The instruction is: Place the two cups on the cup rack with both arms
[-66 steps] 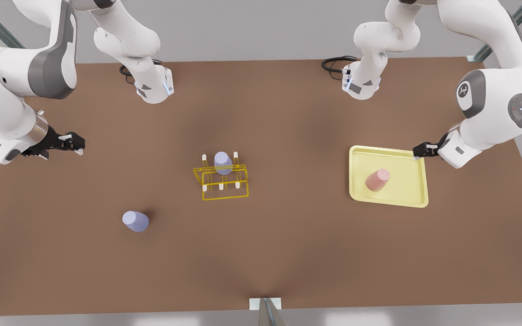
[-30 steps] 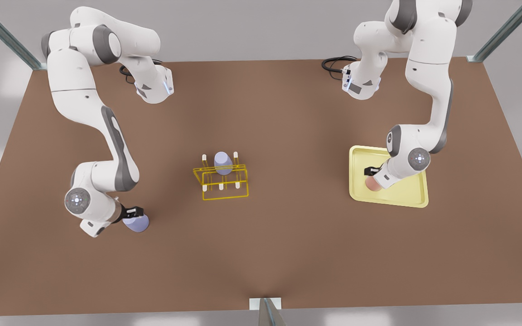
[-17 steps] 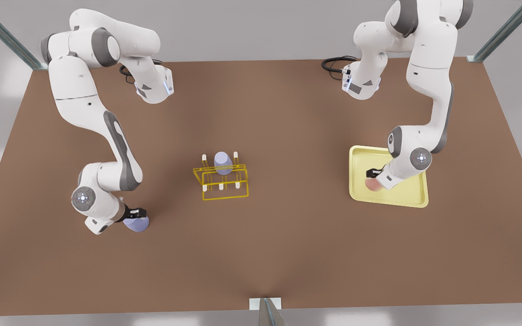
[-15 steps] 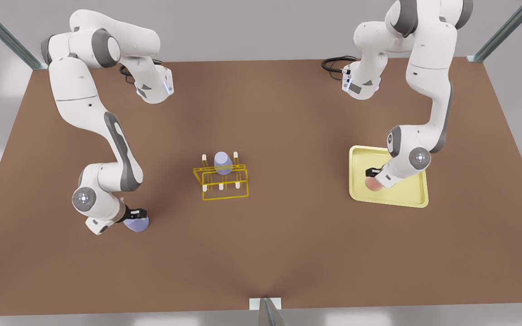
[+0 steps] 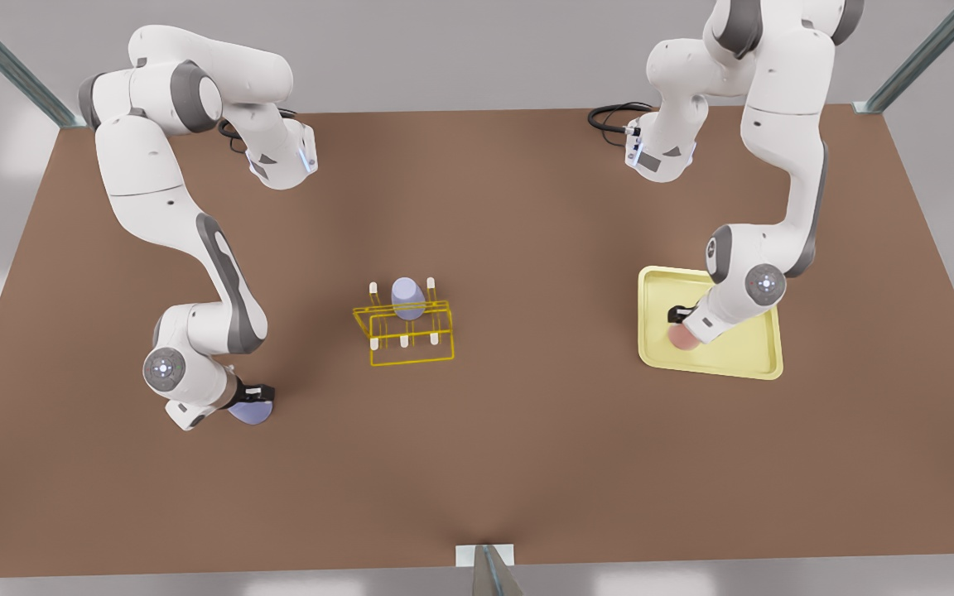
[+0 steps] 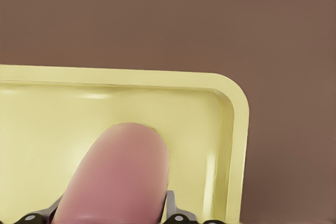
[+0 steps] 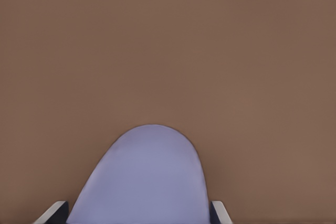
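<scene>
The pale pink cup (image 5: 680, 338) (image 6: 118, 177) lies on the pale-yellow tray (image 5: 742, 358) (image 6: 231, 129) on the front view's right. My left gripper (image 5: 681, 319) (image 6: 113, 209) is down on it, a finger pressed to each side. On the front view's left, a lavender cup (image 5: 250, 413) (image 7: 142, 177) rests on the brown table, and my right gripper (image 5: 252, 396) (image 7: 139, 211) is shut around it. The bright-yellow wire cup rack (image 5: 404, 338) stands mid-table with another lavender cup (image 5: 407, 298) sitting on a back peg.
The brown table (image 5: 527, 455) spreads between the rack and both cups. Both arm bases stand at the far edge with black cables (image 5: 609, 116). Metal frame posts rise at the back corners, and a small bracket (image 5: 485, 556) sits at the near edge.
Both arms swung in from the table's sides and lowered their grippers onto the two cups. Over the last half second the arms only shifted slightly; the cups stay in place.
</scene>
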